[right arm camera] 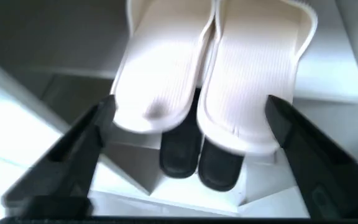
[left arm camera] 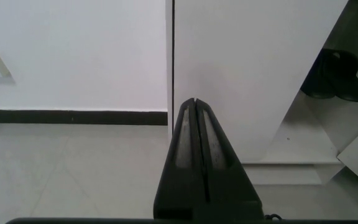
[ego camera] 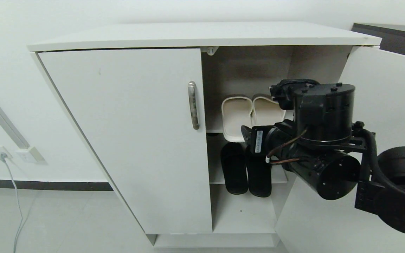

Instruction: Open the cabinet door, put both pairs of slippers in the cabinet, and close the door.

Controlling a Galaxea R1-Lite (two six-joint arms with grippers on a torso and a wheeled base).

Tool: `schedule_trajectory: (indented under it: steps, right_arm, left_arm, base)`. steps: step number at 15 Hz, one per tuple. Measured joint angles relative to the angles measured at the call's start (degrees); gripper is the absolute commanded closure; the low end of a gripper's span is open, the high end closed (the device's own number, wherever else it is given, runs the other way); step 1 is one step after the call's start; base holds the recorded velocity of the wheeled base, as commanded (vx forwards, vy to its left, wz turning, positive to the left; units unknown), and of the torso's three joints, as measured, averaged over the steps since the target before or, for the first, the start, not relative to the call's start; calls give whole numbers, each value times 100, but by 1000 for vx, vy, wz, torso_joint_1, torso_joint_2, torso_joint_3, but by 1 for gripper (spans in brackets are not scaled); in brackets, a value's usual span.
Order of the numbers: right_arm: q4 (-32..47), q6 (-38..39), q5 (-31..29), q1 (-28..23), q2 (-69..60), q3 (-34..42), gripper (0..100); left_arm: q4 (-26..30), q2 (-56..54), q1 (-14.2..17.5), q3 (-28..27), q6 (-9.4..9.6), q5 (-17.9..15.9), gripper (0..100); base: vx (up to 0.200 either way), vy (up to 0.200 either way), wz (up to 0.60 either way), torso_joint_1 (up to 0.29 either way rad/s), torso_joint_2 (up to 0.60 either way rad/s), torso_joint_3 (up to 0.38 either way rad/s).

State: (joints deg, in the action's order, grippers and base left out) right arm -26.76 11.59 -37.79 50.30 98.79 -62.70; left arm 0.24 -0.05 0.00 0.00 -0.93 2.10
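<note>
Two pairs of slippers sit inside the white cabinet. One ribbed white pair lies side by side on the upper shelf, and one plain black pair lies on the shelf below (both pairs overhang their shelf edges). Of the cabinet's two doors, the left door, with its single metal handle, is closed, and the right door stands open. The right gripper is spread wide, its fingers flanking the white pair's near ends without contact. The left gripper, fingers pressed together and holding nothing, points at the closed door.
</note>
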Motion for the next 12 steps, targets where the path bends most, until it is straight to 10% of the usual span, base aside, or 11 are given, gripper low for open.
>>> schedule_trajectory:
  steps: [12]
  right_arm:
    - [-327,11,44,127,-190,453,100]
  left_arm:
    - [2,0,0,0,2,-27,100]
  base:
    - [-50,0,0,2,1,1]
